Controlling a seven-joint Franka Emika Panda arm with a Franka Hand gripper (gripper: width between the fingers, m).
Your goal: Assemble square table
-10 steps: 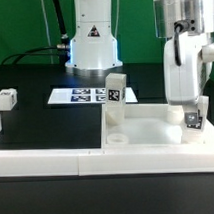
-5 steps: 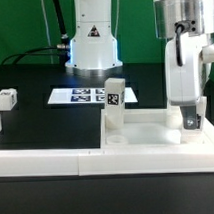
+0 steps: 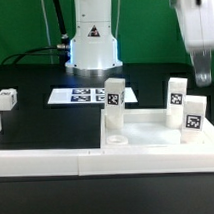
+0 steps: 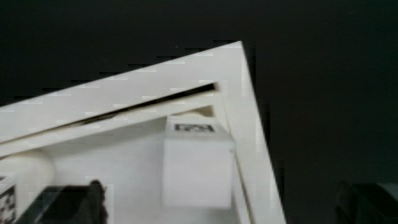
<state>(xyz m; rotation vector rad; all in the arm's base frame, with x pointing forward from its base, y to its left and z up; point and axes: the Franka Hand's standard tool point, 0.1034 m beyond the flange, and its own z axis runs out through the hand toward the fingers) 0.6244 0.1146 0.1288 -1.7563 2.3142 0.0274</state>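
Square table (image 3: 146, 134) lies by the border wall; across the exterior view you see a loose leg (image 3: 6, 98), then three standing legs (image 3: 115, 105) in sockets. Your gripper (image 3: 202, 78) hangs above them (jaws unreadable).

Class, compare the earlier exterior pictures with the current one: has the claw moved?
Yes. The claw has risen clear of the leg standing on the table slab, which it was down around before.

Smooth white plastic slab (image 3: 146, 134) and legs (image 3: 115, 103) on a matt black table (image 3: 46, 122).
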